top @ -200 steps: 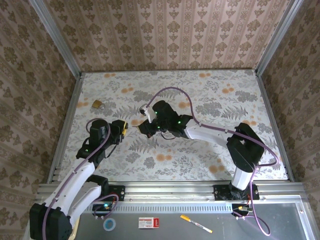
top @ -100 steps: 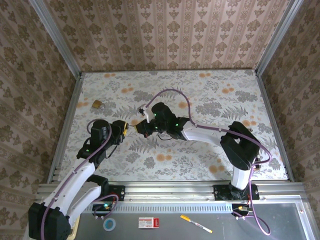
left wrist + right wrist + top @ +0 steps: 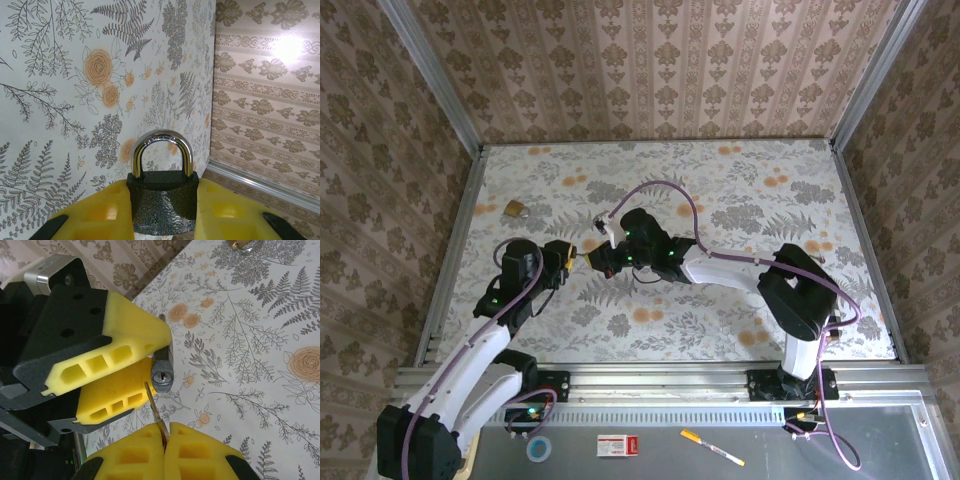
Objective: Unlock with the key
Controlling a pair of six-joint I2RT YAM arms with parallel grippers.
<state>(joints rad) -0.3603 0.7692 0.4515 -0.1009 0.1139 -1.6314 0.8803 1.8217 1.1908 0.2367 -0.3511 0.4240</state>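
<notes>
Key meets lock, almost. My right fingers (image 3: 130,455) are pressed together on the key (image 3: 154,409). Its head is buried between the yellow pads, and only the thin silvery blade stands out ahead of them. Opposite, my left fingers (image 3: 100,215) are set narrow on the dark body of the padlock (image 3: 162,200), one pad on each flank. The shackle (image 3: 162,150) rises clear of the pads in the left wrist view, and the keyway (image 3: 162,376) faces the right wrist camera. From above, both things sit in the small gap between the two arms, left of the middle of the flowered surface (image 3: 720,190) and apparently held up off it.

My next move turns on the line from blade to keyway. In the right wrist view the blade's tip sits just beside the round face of the lock cylinder, to its left and a little below the slot, not in it. The blade's long axis runs roughly toward the lock but leans left, so by my judgement it is not quite lined up with the cylinder. The right arm carries the key and is the one to close the gap. I reckon it needs a small sideways shift toward the slot and a squaring of the blade before any push forward, while the left arm braces the lock. At this size I can't tell whether the blade's flat matches the slot's angle.
</notes>
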